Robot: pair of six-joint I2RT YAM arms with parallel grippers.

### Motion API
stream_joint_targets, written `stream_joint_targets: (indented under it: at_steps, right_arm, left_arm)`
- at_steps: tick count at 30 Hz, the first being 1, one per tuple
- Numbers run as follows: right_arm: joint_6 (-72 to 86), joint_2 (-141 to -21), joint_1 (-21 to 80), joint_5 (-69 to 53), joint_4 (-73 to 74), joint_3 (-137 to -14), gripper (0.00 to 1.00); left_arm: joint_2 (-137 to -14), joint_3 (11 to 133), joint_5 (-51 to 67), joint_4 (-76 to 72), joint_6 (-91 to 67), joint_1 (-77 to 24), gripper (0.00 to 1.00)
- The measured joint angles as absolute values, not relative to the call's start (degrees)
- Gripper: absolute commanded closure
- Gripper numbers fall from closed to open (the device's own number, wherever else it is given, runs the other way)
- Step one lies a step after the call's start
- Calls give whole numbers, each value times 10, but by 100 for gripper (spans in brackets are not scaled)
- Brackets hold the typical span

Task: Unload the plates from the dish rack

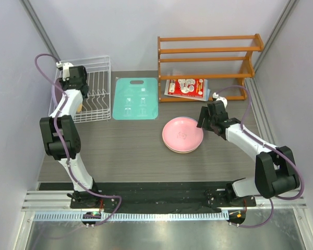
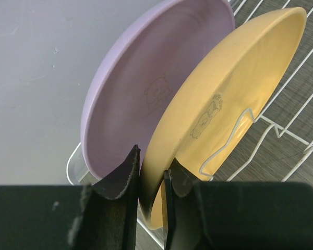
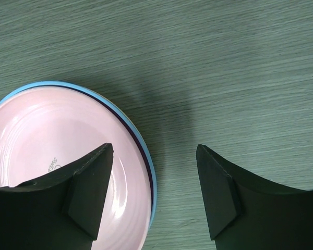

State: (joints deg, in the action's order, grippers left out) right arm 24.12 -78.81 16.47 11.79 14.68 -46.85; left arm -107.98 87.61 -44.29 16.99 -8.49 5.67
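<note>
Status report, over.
Left gripper shut on round yellow plastic plate in white wire dish rack. Right gripper open beside pink plate stack. Round lavender plate close beside it.

A robot lab booth — blank grey walls [image 1: 10, 104], aluminium mounting rail [image 1: 41, 200].

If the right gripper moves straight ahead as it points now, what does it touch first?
Likely the table just beside the pink plate; one finger may catch its rim. Depth is unclear.

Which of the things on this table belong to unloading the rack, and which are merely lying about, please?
Job: rack; yellow plate, in the left hand; lavender plate; plate stack, pink on top.
Lying about: cutting board; wooden shelf; red packet on it.
</note>
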Motion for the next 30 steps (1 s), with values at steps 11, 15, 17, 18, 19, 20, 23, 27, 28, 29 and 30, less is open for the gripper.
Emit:
stream_joint_targets:
  at_steps: [11, 15, 17, 18, 19, 20, 23, 27, 28, 29, 30]
  right_arm:
    - [242, -791, 164, 106, 146, -465, 29]
    - [243, -783, 164, 103, 146, -459, 29]
    - [243, -778, 164, 102, 147, -457, 29]
    - [243, -775, 164, 101, 148, -456, 29]
    - [243, -770, 164, 101, 149, -455, 29]
    - [243, -764, 164, 100, 151, -453, 29]
    - [243, -745, 164, 99, 157, -451, 29]
    - [243, -709, 164, 98, 168, -448, 29]
    - [243, -696, 164, 97, 173, -447, 29]
    - [243, -680, 164, 94, 179, -446, 29]
    - [243, -669, 164, 90, 181, -446, 29]
  left_arm:
    - [-1060, 876, -435, 186, -67, 56, 100]
    - [-1027, 876, -435, 209, -54, 53, 100]
    - [-1007, 881, -444, 217, -50, 47, 100]
    - [-998, 886, -451, 219, -47, 44, 100]
    - [-989, 890, -456, 220, -46, 40, 100]
    - [-979, 893, -461, 219, -44, 35, 100]
    - [-952, 895, -472, 221, -41, 18, 100]
    - [-924, 898, -470, 248, -59, -8, 100]
    - [-917, 898, -456, 260, -72, -12, 100]
    - [-908, 898, -429, 275, -90, -16, 100]
    - [-894, 893, -396, 284, -108, -19, 100]
